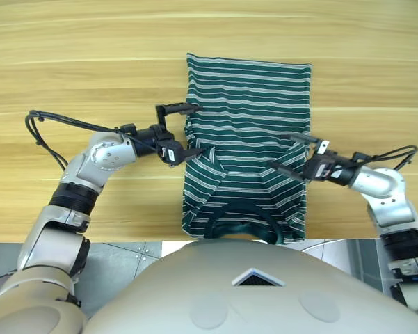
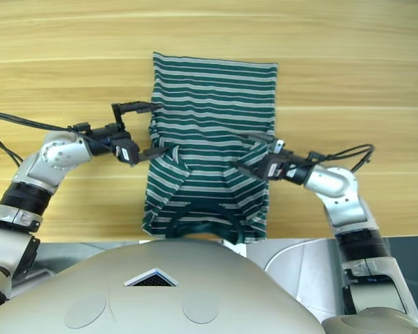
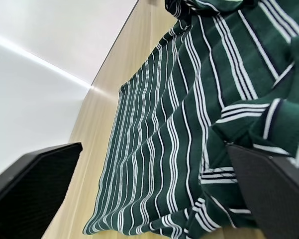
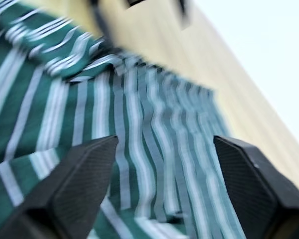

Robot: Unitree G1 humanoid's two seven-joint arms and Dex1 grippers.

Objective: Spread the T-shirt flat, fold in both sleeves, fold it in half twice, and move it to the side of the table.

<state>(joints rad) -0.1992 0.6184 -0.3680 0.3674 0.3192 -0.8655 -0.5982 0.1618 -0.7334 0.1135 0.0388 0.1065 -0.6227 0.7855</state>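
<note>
L tool (image 1: 200, 128), R tool (image 1: 277, 150) agape over T-shirt (image 1: 247, 90), table (image 1: 90, 56).

Bare workroom: wooden table (image 1: 90, 62), grey tiled floor (image 1: 122, 259)

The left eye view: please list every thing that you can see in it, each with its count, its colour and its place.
T-shirt: 1, dark green with thin white stripes, lying in the middle of the table, sleeves folded in, collar toward the robot.
table: 1, light wood, under the shirt and across the whole far part of the view.
floor: 1 strip, grey tiles, below the table's near edge.
left gripper: 1, black, at the shirt's left edge, jaws open.
right gripper: 1, black, over the shirt's right part, jaws open.
</note>
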